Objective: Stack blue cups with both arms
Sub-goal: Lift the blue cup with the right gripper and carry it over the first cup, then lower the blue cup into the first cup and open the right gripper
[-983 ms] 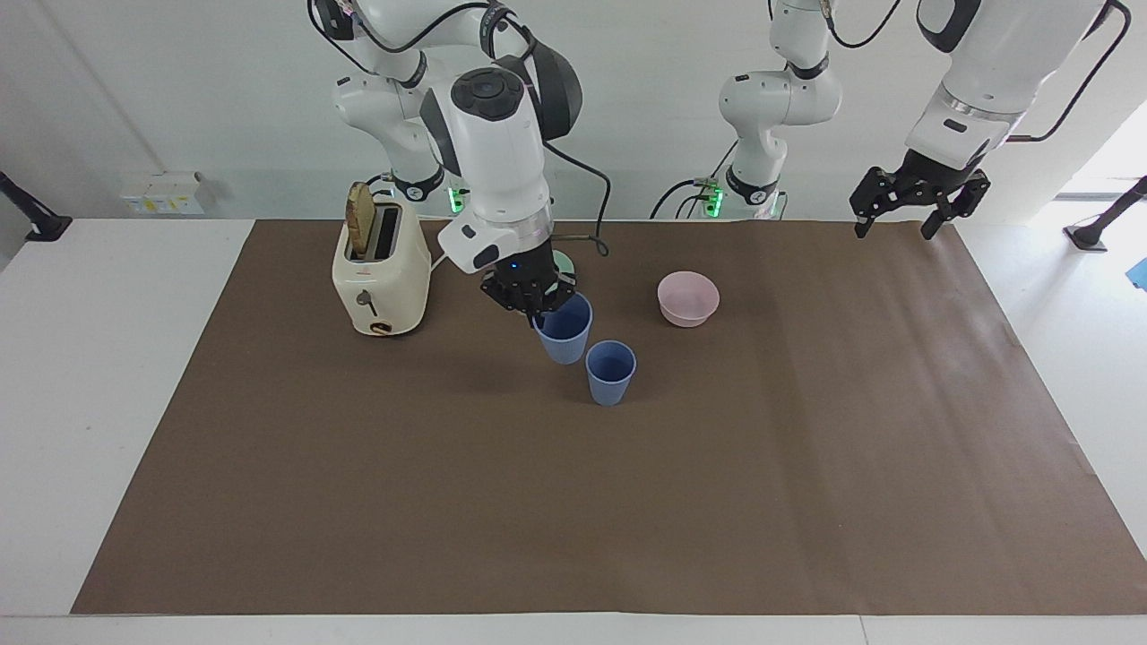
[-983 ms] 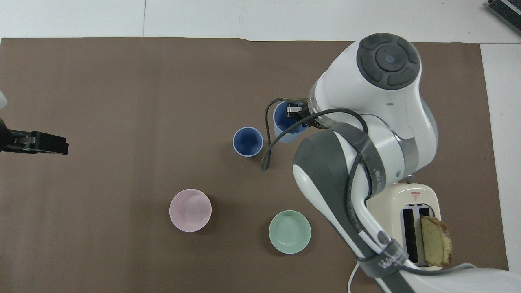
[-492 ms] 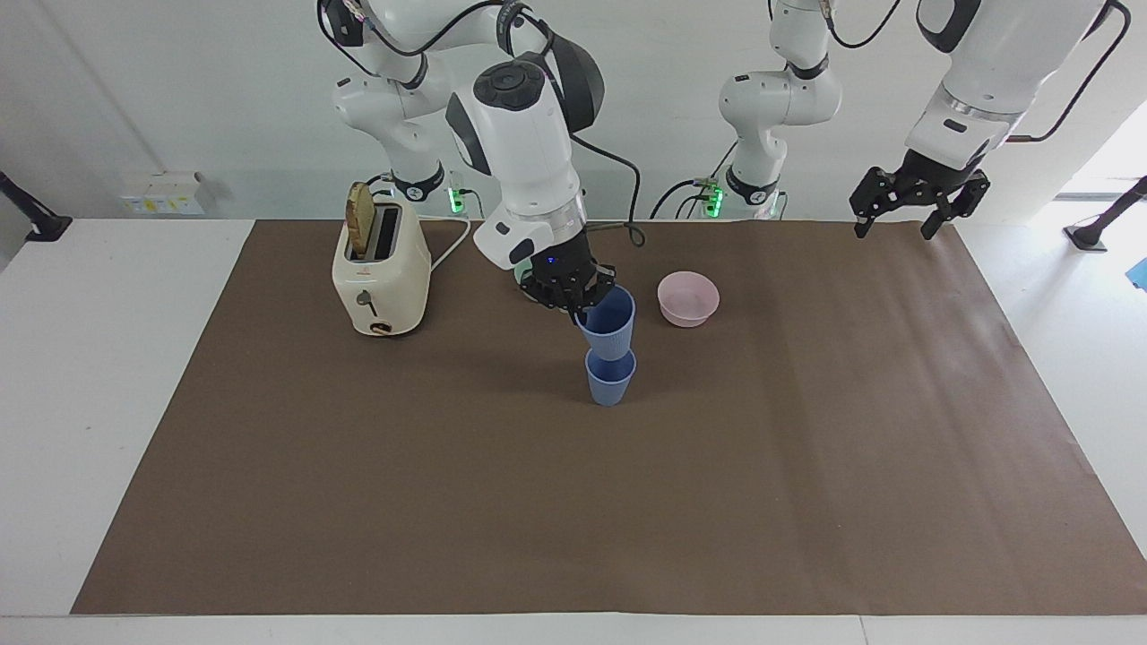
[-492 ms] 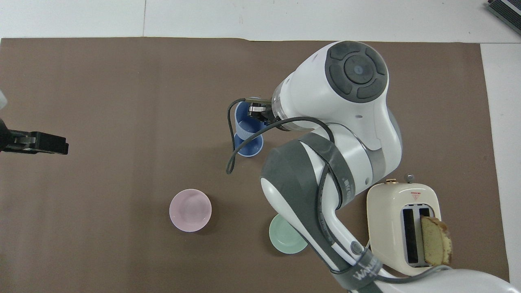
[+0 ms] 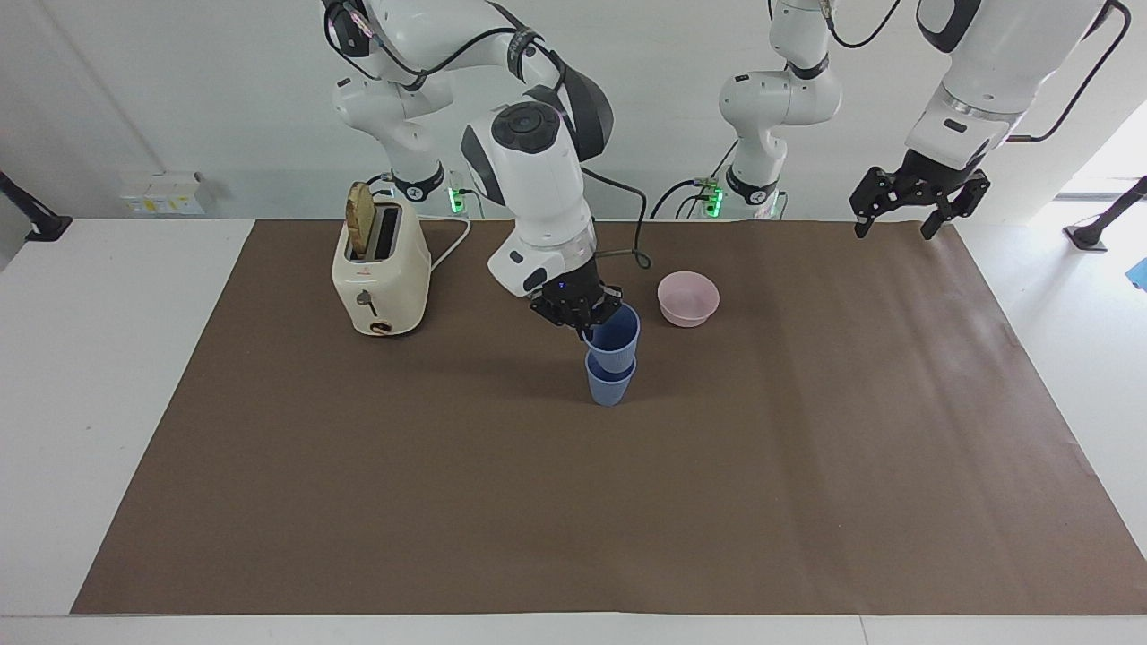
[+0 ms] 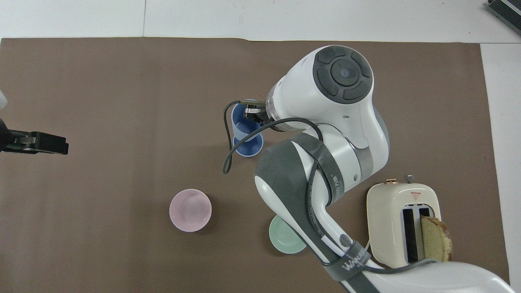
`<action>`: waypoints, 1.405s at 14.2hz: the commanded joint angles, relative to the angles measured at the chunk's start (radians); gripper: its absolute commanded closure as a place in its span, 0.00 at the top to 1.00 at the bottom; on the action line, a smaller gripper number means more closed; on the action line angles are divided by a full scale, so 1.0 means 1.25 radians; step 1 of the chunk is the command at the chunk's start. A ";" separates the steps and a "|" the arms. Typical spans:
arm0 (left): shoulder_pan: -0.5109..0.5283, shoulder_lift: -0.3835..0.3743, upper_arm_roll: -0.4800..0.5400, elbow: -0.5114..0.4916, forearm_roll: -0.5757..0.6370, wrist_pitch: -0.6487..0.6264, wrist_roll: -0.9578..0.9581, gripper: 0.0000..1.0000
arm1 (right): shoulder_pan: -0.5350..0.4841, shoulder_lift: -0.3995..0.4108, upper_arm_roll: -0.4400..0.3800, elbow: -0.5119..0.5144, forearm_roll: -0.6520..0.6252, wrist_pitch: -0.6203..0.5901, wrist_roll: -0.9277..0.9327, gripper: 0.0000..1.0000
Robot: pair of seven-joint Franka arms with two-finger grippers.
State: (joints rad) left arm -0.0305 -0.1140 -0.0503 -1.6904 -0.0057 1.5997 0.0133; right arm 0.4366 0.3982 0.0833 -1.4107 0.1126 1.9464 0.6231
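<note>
1. The right gripper (image 5: 587, 313) comes in from the right arm's end of the table, with the toaster (image 5: 380, 273) well off to its side. Its jaws are clamped on the rim of the upper blue cup (image 5: 615, 338).
2. Directly below the jaws, that cup hangs tilted just above the lower blue cup (image 5: 609, 385), which stands on the brown mat (image 5: 358, 502).
3. Likely risk: releasing while tilted could let the upper cup jam askew or tip both cups over; pushing down off-centre could shove the lower cup sideways.
4. The pink bowl (image 5: 688, 298) is near the jaws.
5. The left gripper (image 5: 916, 204) waits with its jaws spread and empty, well apart.
</note>
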 commanded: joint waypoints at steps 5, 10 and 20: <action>0.012 -0.004 -0.006 0.002 0.007 -0.012 0.010 1.00 | -0.012 -0.006 0.005 -0.056 0.009 0.043 -0.020 0.00; 0.012 -0.004 -0.006 0.004 0.007 -0.012 0.010 1.00 | -0.012 0.002 0.005 -0.063 0.011 0.047 -0.020 0.00; 0.012 -0.004 -0.006 0.004 0.007 -0.012 0.010 1.00 | -0.004 0.027 0.005 -0.075 0.012 0.093 -0.019 0.27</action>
State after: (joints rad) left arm -0.0305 -0.1140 -0.0503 -1.6904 -0.0057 1.5995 0.0133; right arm 0.4377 0.4385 0.0829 -1.4945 0.1126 2.0452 0.6197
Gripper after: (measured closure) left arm 0.000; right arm 0.758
